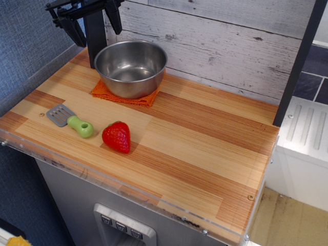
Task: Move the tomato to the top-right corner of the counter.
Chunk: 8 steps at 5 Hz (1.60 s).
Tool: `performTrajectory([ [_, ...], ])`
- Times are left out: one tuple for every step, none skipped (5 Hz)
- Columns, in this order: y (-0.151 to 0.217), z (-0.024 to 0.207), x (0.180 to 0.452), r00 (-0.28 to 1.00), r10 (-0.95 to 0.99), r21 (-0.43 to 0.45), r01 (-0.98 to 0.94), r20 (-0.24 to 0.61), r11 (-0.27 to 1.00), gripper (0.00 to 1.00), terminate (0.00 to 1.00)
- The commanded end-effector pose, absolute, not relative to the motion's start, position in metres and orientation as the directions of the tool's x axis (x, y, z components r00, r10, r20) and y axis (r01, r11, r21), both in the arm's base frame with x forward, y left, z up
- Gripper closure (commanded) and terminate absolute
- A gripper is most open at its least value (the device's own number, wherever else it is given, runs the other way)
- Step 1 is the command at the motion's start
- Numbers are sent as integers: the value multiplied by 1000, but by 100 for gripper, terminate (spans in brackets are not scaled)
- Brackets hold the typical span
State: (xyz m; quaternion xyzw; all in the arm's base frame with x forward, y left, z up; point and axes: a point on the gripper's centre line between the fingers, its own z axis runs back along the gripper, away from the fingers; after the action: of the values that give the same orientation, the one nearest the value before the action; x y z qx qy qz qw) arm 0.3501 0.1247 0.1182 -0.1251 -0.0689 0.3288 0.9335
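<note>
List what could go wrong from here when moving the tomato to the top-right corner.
1. The tomato is glossy and tapered, lying on its side, so it may slip from the fingers or roll when pinched.
2. The gripper hangs at the back left above the steel bowl; a low path toward the tomato could clip the bowl's rim.
3. The green-handled spatula lies close beside the tomato and could get nudged.

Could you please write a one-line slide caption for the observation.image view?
Tomato on the counter beside a spatula; open gripper above, near the steel bowl.
</note>
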Motion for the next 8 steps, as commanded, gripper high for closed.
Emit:
performTrajectory([
  [125, 118, 350, 774, 631, -279, -597, 46, 752, 0, 0],
  [106, 119, 349, 903, 415, -233, -383, 111, 894, 0, 0],
  [90, 113, 334, 965, 227, -210, -198, 128, 958, 0, 0],
  [74, 111, 302, 983, 69, -170, -40, 167, 985, 0, 0],
  [70, 104, 275, 977, -56, -147, 87, 205, 985, 0, 0],
  [71, 92, 255, 966, -172, -102, 195, 195, 976, 0, 0],
  [75, 72, 254, 943, -283, -33, 293, 174, 956, 0, 0],
  [76, 55, 260, 915, -364, -27, 373, 173, 927, 0, 0],
])
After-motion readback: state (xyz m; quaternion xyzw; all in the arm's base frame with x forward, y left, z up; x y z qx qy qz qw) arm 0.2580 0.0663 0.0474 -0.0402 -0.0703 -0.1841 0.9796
